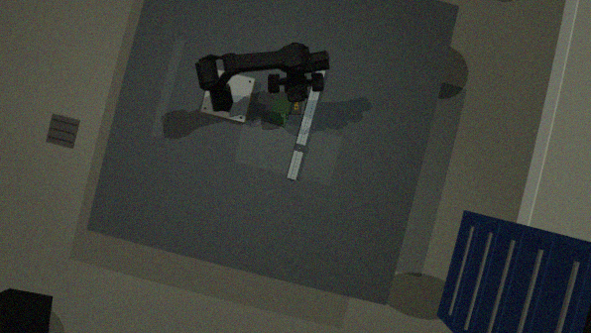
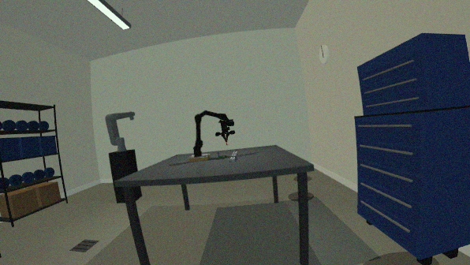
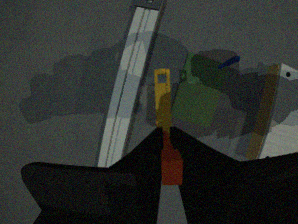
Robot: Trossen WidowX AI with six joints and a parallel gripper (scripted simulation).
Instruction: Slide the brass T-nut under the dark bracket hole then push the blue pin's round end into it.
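My gripper (image 3: 165, 132) (image 1: 295, 93) (image 2: 225, 136) is shut on the orange handle (image 3: 171, 164) of the brass T-nut (image 3: 162, 97) (image 1: 295, 104). The nut hangs below the fingers, well above the table. The aluminum rail (image 3: 125, 100) (image 1: 305, 124) (image 2: 233, 155) lies just left of the nut in the wrist view, its slot running lengthwise. The dark bracket (image 1: 300, 148) sits across the rail far along it. The green tray (image 3: 197, 102) (image 1: 278, 113) is on the nut's other side, with the blue pin (image 3: 229, 62) at its far end.
The arm's pale base plate (image 1: 240, 89) (image 3: 282, 135) lies beyond the tray. The grey table (image 1: 198, 198) (image 2: 221, 169) holds it all. A blue tool cabinet (image 1: 516, 277) (image 2: 414, 158) and a shelf rack (image 2: 27, 158) stand off the table.
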